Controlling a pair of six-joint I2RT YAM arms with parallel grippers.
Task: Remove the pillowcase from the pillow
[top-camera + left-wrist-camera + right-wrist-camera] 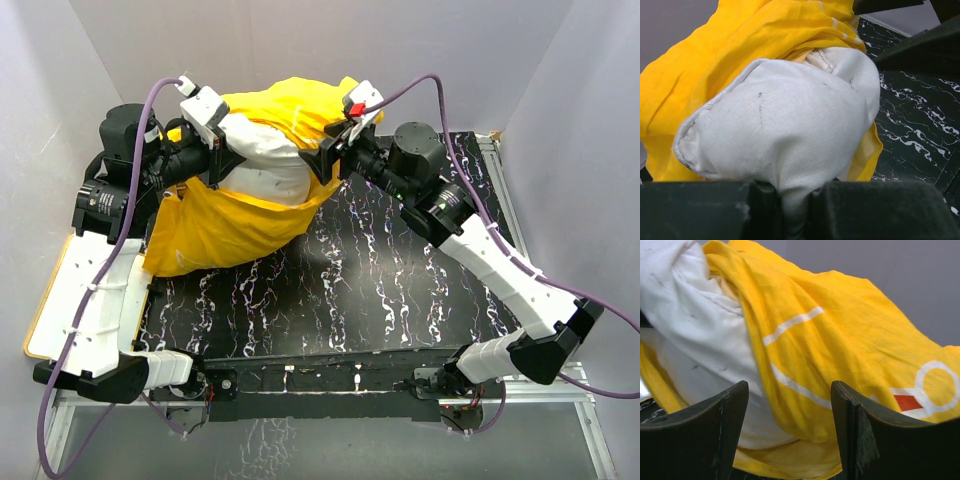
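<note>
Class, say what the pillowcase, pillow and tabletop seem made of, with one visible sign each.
Pillowcase: thin matte woven cloth, likely cotton; it creases and drapes.
Pillow: off-white woven fabric over soft stuffing; weave and seam show.
Tabletop: black marble-look surface; white veins, possibly printed.

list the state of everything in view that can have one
pillowcase, wrinkled, partly peeled back, wrapped around the rest of the pillow
pillow, one end bared, the rest inside the pillowcase
left tool, shut on the bared end of the pillow
right tool, open, facing the pillowcase, not gripping it
</note>
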